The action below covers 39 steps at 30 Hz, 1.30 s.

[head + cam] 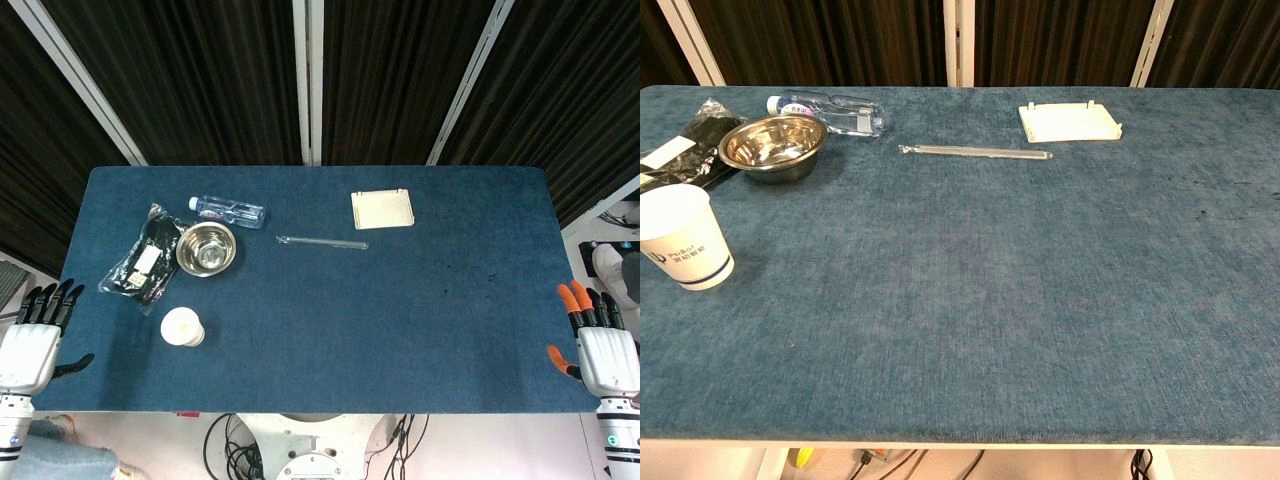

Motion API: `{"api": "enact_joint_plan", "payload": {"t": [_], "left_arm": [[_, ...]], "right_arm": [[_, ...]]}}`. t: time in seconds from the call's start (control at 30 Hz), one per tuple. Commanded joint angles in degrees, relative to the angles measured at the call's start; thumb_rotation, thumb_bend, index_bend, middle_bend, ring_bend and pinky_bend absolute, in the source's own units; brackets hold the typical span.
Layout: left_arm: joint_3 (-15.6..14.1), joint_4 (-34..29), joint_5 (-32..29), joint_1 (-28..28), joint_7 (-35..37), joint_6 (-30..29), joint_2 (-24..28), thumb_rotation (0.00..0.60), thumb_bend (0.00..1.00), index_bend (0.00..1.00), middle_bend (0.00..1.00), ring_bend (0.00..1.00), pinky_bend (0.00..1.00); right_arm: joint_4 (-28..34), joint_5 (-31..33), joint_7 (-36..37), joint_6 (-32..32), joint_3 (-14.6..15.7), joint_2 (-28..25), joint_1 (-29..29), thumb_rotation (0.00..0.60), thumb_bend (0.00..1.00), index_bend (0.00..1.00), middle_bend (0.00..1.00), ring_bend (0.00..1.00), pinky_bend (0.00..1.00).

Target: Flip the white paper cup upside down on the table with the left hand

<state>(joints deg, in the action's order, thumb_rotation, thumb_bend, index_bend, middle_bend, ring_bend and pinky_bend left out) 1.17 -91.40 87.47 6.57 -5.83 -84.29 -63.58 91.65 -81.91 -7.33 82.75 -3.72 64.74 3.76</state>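
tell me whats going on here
Nothing is being handled yet. The white paper cup stands upright, mouth up, near the table's front left, beside a steel bowl. The left robot hand and the right robot hand both rest open at the table's edges, holding nothing.

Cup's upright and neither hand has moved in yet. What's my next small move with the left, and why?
Probably bring the left hand in over the table toward the white paper cup. The cup stands upright, mouth up, near the table's left front, in front of the steel bowl, untouched. The left hand sits open at the table's left edge, apart from the cup, so it must close that gap before it can grip.
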Motion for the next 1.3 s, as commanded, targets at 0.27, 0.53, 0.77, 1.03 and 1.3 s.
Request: {"api": "enact_joint_plan", "payload": {"t": [0.27,0.53,0.77,1.03,1.3], "left_arm": [[-0.09,-0.16,0.11,-0.11,0.13,-0.02,-0.07,0.600,0.03,0.00,0.00,0.00,0.00],[-0.76,-1.09,2.47,0.56,1.08,0.34,0.72,0.600,0.03,0.00,0.00,0.00,0.00],[-2.11,-4.11,5.75,2.88,-0.96,3.74,2.11,0.600,0.03,0.00,0.00,0.00,0.00],[-2.13,-9.10,6.91,7.86,-10.98,11.87,2.05,0.600,0.03,0.00,0.00,0.00,0.03],[-1.36,-10.92,5.47,12.07,-24.36,18.77,-2.59,0.600,0.03,0.00,0.00,0.00,0.04]], "right_arm": [[0.02,-0.18,0.32,0.34,0.05,-0.34,-0.26,0.600,0.20,0.00,0.00,0.00,0.00],[-0.28,-0.27,1.31,0.73,-0.01,-0.65,-0.53,0.600,0.20,0.00,0.00,0.00,0.00],[0.14,0.51,1.22,0.25,-0.62,-0.66,-0.15,0.600,0.20,0.00,0.00,0.00,0.00],[0.46,1.04,1.25,-0.18,-0.84,-0.82,0.04,0.600,0.20,0.00,0.00,0.00,0.00],[-0.22,0.78,2.32,-0.26,-0.63,-0.61,-0.03,0.600,0.20,0.00,0.00,0.00,0.00]]}}
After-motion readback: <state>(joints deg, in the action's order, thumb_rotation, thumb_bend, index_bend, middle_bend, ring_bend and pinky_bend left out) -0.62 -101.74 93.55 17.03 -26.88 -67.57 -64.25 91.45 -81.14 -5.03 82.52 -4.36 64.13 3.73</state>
